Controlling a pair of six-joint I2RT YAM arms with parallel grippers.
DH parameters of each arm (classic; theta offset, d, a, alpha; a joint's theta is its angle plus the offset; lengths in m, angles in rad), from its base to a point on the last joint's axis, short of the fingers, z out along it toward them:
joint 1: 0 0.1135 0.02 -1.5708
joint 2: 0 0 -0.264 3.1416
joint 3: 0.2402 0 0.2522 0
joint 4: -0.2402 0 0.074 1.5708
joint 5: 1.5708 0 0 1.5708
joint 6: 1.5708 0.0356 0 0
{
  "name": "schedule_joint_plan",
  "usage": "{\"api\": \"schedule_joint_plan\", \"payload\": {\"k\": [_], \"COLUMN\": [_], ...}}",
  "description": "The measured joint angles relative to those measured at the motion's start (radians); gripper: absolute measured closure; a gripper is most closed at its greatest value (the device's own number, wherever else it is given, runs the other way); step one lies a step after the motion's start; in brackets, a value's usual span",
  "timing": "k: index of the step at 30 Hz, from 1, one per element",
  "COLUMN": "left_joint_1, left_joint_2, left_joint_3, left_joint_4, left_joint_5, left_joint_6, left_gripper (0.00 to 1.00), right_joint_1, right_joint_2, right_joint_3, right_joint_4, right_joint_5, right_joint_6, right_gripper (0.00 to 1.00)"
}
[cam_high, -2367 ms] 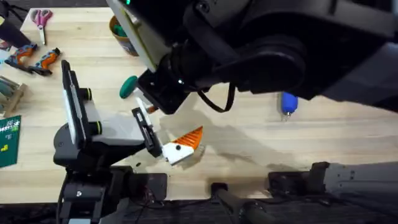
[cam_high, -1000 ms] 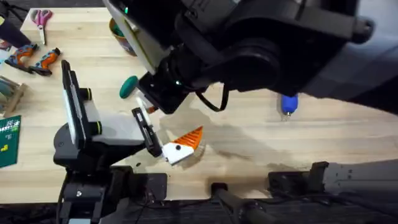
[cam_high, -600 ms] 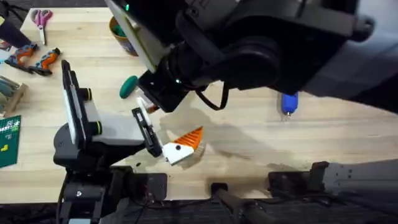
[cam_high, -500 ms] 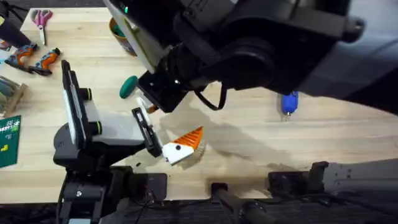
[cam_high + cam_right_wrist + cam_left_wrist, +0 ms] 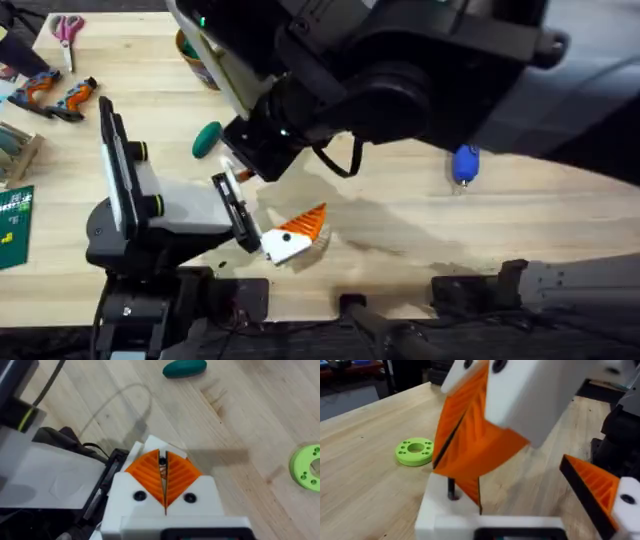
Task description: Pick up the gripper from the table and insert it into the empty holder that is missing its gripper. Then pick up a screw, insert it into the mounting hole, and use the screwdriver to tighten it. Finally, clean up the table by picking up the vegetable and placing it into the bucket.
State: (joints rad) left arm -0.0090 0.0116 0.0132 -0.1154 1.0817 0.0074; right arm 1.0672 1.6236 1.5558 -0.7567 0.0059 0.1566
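My right gripper (image 5: 162,462) reaches across the table (image 5: 400,230) and is shut on a small dark screw (image 5: 451,489). It holds the screw down at the plain white holder (image 5: 432,510), which is one jaw of my left gripper (image 5: 268,205). The left gripper stands open, its other jaw carrying an orange wedge (image 5: 592,487). I cannot tell the orange gripper piece apart from the right gripper's orange pads (image 5: 470,435). The dark green vegetable (image 5: 207,138) lies just beyond the grippers. The bucket (image 5: 195,50) stands at the far edge. The blue screwdriver (image 5: 465,165) lies to the right.
A lime-green disc (image 5: 415,451) lies on the wood close to the grippers. Scissors (image 5: 67,28) and orange-handled tools (image 5: 60,95) sit at the far left. The right arm's dark bulk (image 5: 420,70) covers the table's far middle. Open wood shows at the near right.
The right arm's upper bulk has shifted slightly. Both grippers and the things on the table hold their places.
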Motion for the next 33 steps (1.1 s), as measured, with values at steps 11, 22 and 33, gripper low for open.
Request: {"api": "schedule_joint_plan", "payload": {"k": [11,22,33], "left_joint_1": [0.000,0.000,0.000], "left_joint_2": [0.000,0.000,0.000], "left_joint_3": [0.000,0.000,0.000], "left_joint_4": [0.000,0.000,0.000], "left_joint_5": [0.000,0.000,0.000], "left_joint_6": [0.000,-0.002,-0.003], "left_gripper": [0.015,0.015,0.015], "right_joint_1": [-0.002,-0.002,-0.002], "right_joint_2": [0.000,0.000,0.000], "right_joint_3": [0.000,0.002,0.005], "right_joint_4": [0.000,-0.013,-0.022], "right_joint_5": [0.000,0.000,0.000], "right_joint_6": [0.000,0.000,0.000], "right_gripper": [0.995,0.995,0.995]}}
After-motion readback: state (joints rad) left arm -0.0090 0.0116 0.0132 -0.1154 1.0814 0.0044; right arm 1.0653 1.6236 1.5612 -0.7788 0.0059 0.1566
